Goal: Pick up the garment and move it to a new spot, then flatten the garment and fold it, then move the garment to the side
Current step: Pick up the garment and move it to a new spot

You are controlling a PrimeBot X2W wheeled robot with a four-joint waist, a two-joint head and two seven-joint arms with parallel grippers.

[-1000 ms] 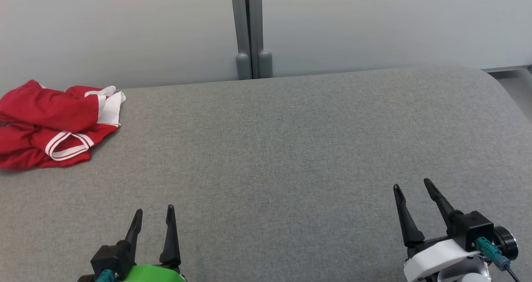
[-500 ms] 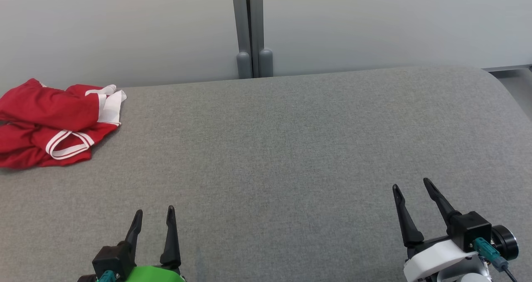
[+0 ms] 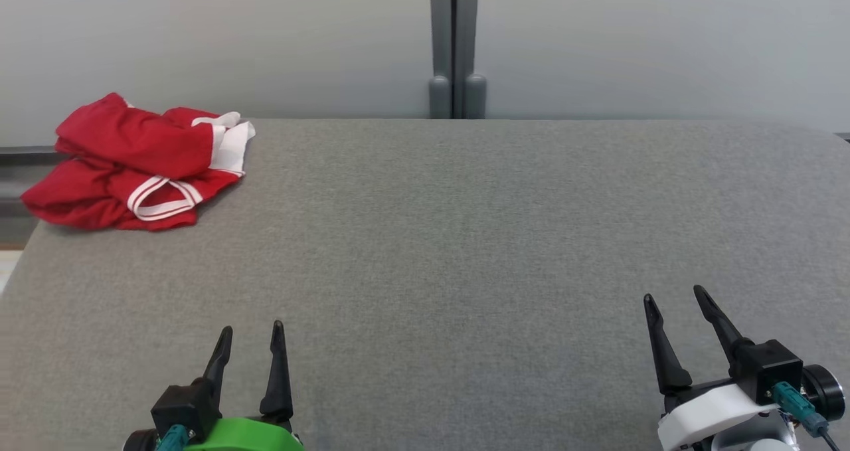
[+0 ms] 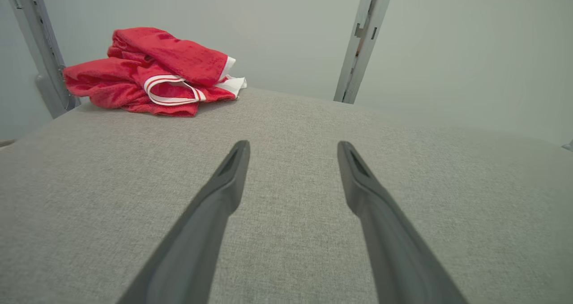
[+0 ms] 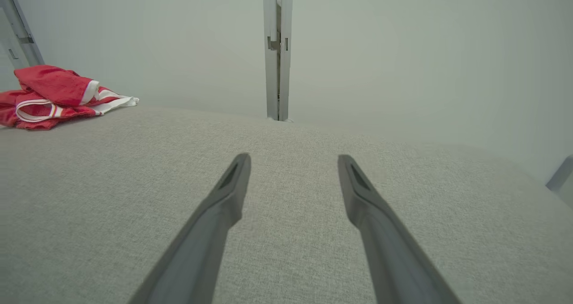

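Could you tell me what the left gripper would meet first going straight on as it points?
Nothing nearby: the left gripper points to the right of the red garment, over the grey surface, probably toward the wall.

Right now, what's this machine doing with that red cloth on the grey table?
Nothing is being handled at this moment. The red garment with white trim lies in a loose heap at the far left corner of the grey table. The robot's left gripper and right gripper both hang open and empty over the near edge, well apart from it. The job is moving, flattening and folding that garment.
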